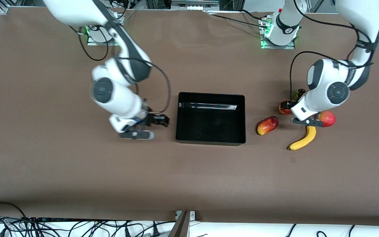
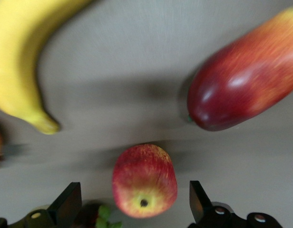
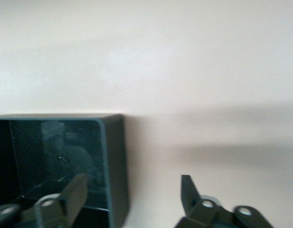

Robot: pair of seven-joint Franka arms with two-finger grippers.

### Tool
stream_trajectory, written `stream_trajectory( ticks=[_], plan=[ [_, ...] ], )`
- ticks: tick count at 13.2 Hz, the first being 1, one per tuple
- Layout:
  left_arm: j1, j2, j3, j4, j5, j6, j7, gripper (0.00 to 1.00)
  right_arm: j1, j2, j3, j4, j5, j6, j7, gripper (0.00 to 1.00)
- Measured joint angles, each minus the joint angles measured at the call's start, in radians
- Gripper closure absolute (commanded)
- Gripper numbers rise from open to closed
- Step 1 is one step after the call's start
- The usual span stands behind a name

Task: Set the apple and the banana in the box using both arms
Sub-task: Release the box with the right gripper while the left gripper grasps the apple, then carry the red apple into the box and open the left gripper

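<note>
Banana [image 1: 303, 139] lies on the brown table [image 1: 77, 171] toward the left arm's end, long axis running diagonally: one dark tip points toward the front camera and the box, the other end runs up under the left end effector [image 2: 134, 202]. Skin smooth, yellow, gently curved. Apple [image 2: 144, 180] is small, round, red with yellowish streaks, its stem dimple turned toward the wrist camera; it sits on the table between the spread black fingers [image 2: 66, 203] of the left end effector, which is wide open and grips nothing. An elongated glossy red-yellow fruit [image 1: 267, 125] rests between the box and the banana; a rounder red fruit [image 1: 327, 118] lies just beside the banana's upper end. Box [image 1: 210, 141], shallow, glossy black plastic with low walls, sits mid-table. Right end effector [image 3: 132, 199] hovers beside the box at the right arm's end, fingers apart, empty. No readable labels.
</note>
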Motion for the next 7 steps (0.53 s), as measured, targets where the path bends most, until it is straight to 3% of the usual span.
stream_trajectory(
  ticks=[1,3,4,7],
  plan=[
    [0.000,0.013,0.000,-0.025,0.000,0.033,0.000,0.32,-0.046,-0.052,-0.001,0.001,-0.008,-0.064,-0.039,0.00],
    [0.001,0.030,0.000,-0.048,0.000,0.058,0.000,0.76,-0.142,-0.157,-0.002,0.002,-0.012,-0.191,-0.118,0.00],
    [0.001,0.034,0.000,-0.050,0.000,0.058,0.000,0.87,-0.186,-0.208,-0.005,0.002,-0.013,-0.256,-0.162,0.00],
    [-0.001,0.031,-0.004,-0.040,0.000,0.056,0.002,0.87,-0.253,-0.338,-0.073,-0.009,-0.015,-0.431,-0.304,0.00]
  ],
)
